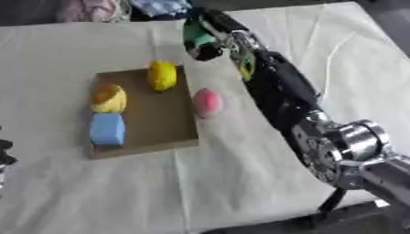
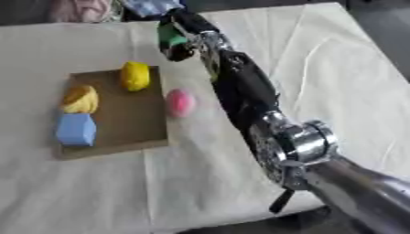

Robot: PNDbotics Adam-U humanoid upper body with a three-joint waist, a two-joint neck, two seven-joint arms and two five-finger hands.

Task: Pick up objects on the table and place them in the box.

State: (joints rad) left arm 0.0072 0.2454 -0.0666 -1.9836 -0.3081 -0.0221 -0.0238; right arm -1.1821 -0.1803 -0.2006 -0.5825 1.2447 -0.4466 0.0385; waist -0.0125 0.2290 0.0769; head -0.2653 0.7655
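No writing is legible. The right hand (image 1: 202, 39) grasps a green object (image 1: 193, 33) beyond the box (image 1: 160, 123).

The right arm (image 1: 280, 91) reaches far forward from the lower right, stretched almost straight. Its right hand (image 1: 202, 39) seems curled around something green. The left hand (image 1: 4, 157) barely shows at the left edge.

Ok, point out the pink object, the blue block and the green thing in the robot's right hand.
Pink object (image 1: 207, 102), left eye view, its middle.
Blue block (image 1: 106, 129), left eye view, top face.
Green thing (image 1: 195, 34), left eye view, visible side above the right hand (image 1: 210, 45).
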